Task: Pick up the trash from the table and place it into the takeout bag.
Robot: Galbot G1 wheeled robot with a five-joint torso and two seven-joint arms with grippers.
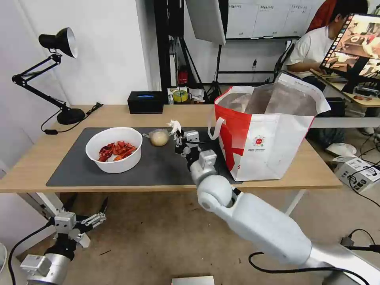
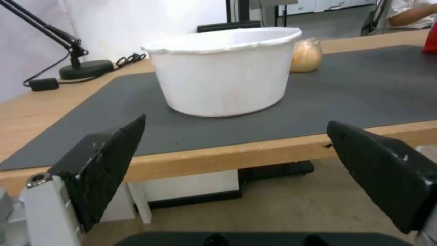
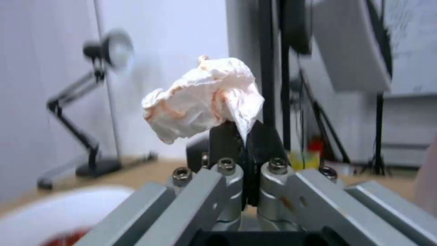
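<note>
Above the grey mat (image 1: 158, 166), the right gripper (image 1: 177, 133) pinches the crumpled tissue (image 1: 174, 126), raised clear of the table (image 1: 301, 174). To its right the takeout bag (image 1: 269, 134) stands open-mouthed. Below the table edge, the left gripper (image 1: 89, 206) hangs spread open.

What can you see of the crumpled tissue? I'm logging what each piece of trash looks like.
The crumpled tissue is a white wad of thin paper with orange-red stains in its creases. The right hand is shut on its lower corner, so most of it sticks out past the dark fingertips. It is lifted off the table's dark mat, between the small bag with the beige ball and the takeout bag.
</note>
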